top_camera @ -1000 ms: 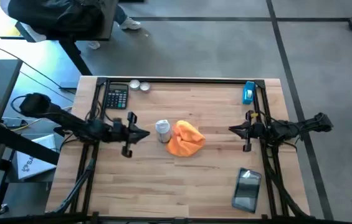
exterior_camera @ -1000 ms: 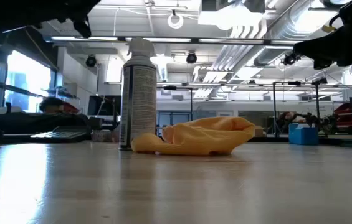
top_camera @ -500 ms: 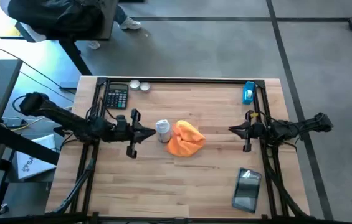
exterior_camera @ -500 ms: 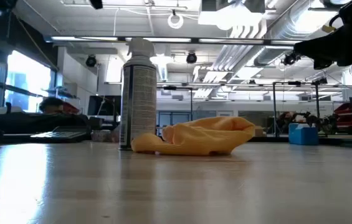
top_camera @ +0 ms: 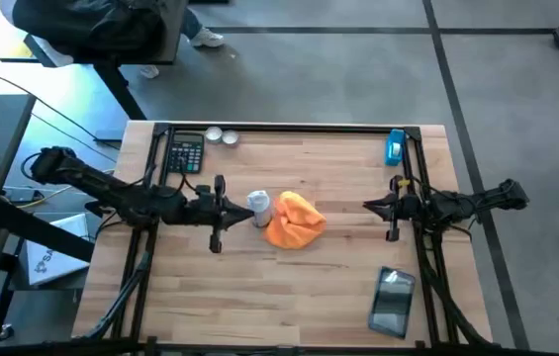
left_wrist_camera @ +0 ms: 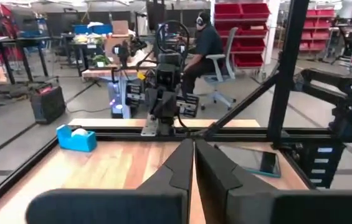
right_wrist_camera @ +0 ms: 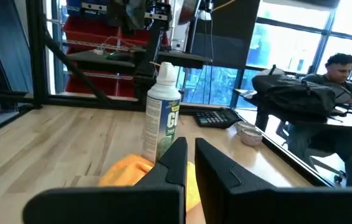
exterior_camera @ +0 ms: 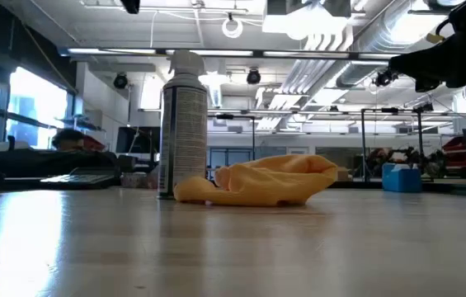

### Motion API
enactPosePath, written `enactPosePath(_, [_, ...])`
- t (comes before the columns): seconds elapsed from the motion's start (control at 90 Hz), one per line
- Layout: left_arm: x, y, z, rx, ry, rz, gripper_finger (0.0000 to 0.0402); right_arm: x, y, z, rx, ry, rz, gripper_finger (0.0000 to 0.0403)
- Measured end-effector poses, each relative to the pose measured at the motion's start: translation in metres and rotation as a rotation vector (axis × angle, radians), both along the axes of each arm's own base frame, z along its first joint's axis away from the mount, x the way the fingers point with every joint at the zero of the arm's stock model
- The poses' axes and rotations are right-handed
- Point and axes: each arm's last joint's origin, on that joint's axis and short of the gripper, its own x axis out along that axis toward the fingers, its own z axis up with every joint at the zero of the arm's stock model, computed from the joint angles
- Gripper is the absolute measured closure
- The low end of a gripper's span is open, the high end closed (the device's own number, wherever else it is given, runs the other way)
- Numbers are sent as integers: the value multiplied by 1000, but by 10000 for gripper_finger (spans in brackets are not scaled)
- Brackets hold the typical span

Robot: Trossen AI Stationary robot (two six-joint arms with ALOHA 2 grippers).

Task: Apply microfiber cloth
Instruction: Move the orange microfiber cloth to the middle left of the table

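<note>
Left hand (top_camera: pixel 232 208) closed, empty, just left of spray can (top_camera: pixel 258 207); orange cloth (top_camera: pixel 294 220) lying crumpled beside it; right hand (top_camera: pixel 371 207) closed, well right

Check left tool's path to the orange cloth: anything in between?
Yes. The spray can stands upright directly between the left tool and the microfiber cloth, close against the cloth's left edge. The right tool has only bare table between it and the cloth.
</note>
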Motion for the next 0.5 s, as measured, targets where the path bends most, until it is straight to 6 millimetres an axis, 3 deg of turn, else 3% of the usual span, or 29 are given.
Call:
enactPosePath(0.311, [2,-3,3,40,-43,-82,401,0,0,0,0,0,-1,402])
enactPosePath(0.5, [26,-14,-13,73,-64,-180,401,0,1,0,-2,0,37,402])
